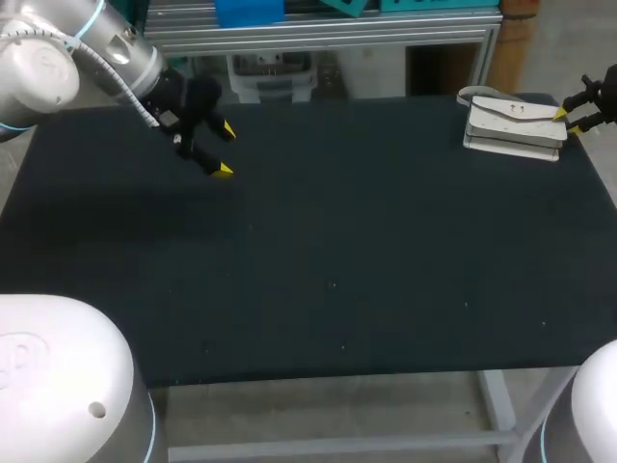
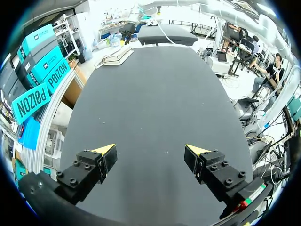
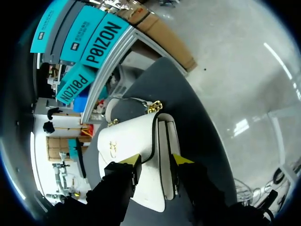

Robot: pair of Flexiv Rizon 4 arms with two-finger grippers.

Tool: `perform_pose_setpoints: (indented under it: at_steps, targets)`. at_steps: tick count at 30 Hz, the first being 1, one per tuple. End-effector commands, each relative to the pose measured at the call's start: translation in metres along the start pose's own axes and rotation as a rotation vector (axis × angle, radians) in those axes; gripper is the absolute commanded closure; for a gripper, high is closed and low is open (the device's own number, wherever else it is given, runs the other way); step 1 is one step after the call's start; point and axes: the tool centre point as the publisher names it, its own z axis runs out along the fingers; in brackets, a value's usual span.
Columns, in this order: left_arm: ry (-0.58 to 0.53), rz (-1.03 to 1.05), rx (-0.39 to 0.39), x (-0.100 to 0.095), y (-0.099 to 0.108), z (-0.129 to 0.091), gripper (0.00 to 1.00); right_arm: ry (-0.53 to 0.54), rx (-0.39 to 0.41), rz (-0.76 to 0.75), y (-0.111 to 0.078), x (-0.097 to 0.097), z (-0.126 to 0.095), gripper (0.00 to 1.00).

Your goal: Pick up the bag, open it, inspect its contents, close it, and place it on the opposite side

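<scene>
1. the bag [image 1: 511, 123] is white and lies flat at the far right corner of the dark counter [image 1: 337, 241], with its strap [image 1: 477, 94] curled just behind it.
2. the right arm [image 1: 600, 92] comes in over the counter's right edge. the right end effector [image 1: 568, 122] is at the bag's right end.
3. in the right wrist view the right end effector [image 3: 155, 161] has its yellow-tipped fingers [image 3: 129, 162] apart. the near end of the bag [image 3: 131, 141] lies between them, one tip over the flap side and the other over the side panel. no squeeze on the bag shows.
4. the same view shows a gold clasp [image 3: 113, 148] on the flap and gold hardware [image 3: 155, 106] at the bag's far end. the counter [image 3: 188, 117] is beneath.
5. the left arm [image 1: 58, 58] enters from the far left corner. the left end effector [image 1: 224, 149] hangs above the far left part of the counter, well apart from the bag.
6. in the left wrist view the left end effector [image 2: 150, 150] is spread wide, with nothing between its tips and only bare counter [image 2: 155, 94] ahead. the bag [image 2: 116, 55] sits at the far end of the counter.
</scene>
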Motion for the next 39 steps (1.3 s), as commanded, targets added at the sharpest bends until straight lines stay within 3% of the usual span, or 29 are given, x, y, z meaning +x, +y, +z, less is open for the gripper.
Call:
perform_pose_setpoints:
  at_steps: [1, 5, 8, 18, 31, 39]
  targets:
    - [0.008, -0.002, 0.0, -0.005, 0.001, 0.003, 0.0, 0.012, 0.114, -0.005, 0.009, 0.001, 0.005, 0.64]
    - [0.009, -0.006, -0.005, -0.005, 0.002, 0.004, 0.0, 0.042, 0.128, -0.008, 0.007, 0.003, 0.013, 0.69]
    - [0.007, -0.011, -0.008, -0.005, 0.002, 0.004, 0.0, 0.057, 0.145, -0.018, 0.005, 0.006, 0.017, 1.0]
    - [0.008, -0.013, -0.01, -0.002, 0.006, 0.0, 0.0, 0.126, 0.177, -0.045, -0.014, 0.013, 0.019, 1.0]
    - [0.007, 0.001, -0.007, 0.007, 0.012, -0.006, 0.0, 0.218, 0.261, -0.122, -0.068, 0.04, 0.034, 1.0]
    - [0.005, 0.007, 0.002, 0.013, 0.013, -0.01, 0.0, 0.246, 0.288, -0.149, -0.085, 0.046, 0.035, 1.0]
